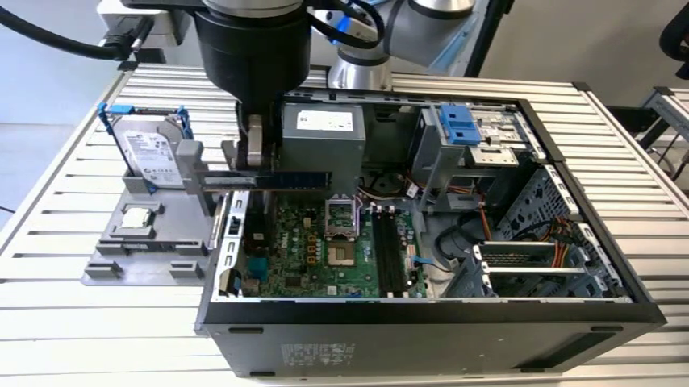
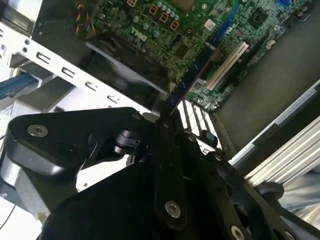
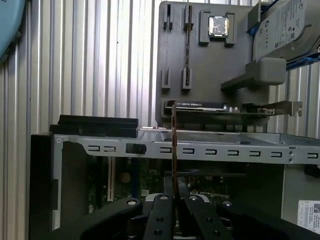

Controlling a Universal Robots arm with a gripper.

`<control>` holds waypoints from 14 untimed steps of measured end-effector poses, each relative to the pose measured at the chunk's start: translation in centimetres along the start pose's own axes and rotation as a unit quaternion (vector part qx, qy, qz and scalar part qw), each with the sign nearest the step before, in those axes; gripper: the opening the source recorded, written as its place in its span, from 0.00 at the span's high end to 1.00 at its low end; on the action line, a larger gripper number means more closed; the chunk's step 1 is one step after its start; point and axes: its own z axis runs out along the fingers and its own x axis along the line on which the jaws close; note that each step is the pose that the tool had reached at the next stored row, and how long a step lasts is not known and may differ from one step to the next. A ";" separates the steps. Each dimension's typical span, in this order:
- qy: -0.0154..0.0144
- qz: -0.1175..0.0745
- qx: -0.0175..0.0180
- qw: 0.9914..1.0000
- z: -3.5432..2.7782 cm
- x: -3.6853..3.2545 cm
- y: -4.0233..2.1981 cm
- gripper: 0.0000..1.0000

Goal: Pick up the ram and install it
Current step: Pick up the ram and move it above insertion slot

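Step in hand, judged: carry phase. Pick done, install not yet done.

Found the ram [image 1: 293, 179] clamped in the gripper [image 1: 256, 168], fingers [image 1: 255, 139] clenched on the stick at approx. mid-length. Held level and on edge, upper left-centre of the exterior view, across the left wall of the PC case [image 1: 431, 316] and just in front of the grey PSU box [image 1: 323, 133].

Confirmed in the second wrist view: ram [image 2: 192, 75] projecting from the gripper [image 2: 164, 120] above the motherboard [image 2: 165, 30], not touching it. Confirmed in the first wrist view: ram [image 3: 173, 145] seen edge-on as a thin line rising from the gripper [image 3: 173, 197].

Located the long black mem. slots [image 1: 386, 250] at lower centre of the exterior view, right of the CPU socket [image 1: 339, 222] and well apart from the stick. Appeared vacant.

Noted on the grey fixture [image 1: 140, 250], left of the exterior view: hard drive [image 1: 151, 153] in blue frame, small silver processor chip [image 1: 138, 218].

Reqd for seating, judged:
- Travel toward the exterior view's right and down into the case.
- Approx. a quarter turn, so the stick runs parallel w/ the slots.
- Contact edge down, notch matched to the slot key.
- Straight, even press w/o tilt.

Could not tell latch positions at the slot ends.
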 end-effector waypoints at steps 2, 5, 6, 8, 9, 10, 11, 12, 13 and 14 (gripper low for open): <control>0.000 0.000 0.000 1.000 -0.03 0.03 -0.71 1.00; 0.000 -0.001 -0.001 1.000 -0.07 0.07 -1.73 1.00; 0.000 -0.001 -0.001 1.000 -0.07 0.08 -2.08 1.00; 0.000 -0.002 -0.001 1.000 -0.10 0.11 -2.81 1.00; 0.000 -0.002 -0.001 1.000 -0.11 0.13 -3.14 1.00; 0.000 -0.002 -0.001 1.000 -0.12 0.14 -3.49 1.00; 0.000 -0.002 -0.001 1.000 -0.13 0.16 -3.83 1.00; 0.000 -0.002 -0.001 1.000 -0.15 0.17 -4.20 1.00; 0.000 -0.003 -0.001 1.000 -0.16 0.19 -4.53 1.00; 0.000 -0.003 -0.002 1.000 -0.17 0.20 -4.85 1.00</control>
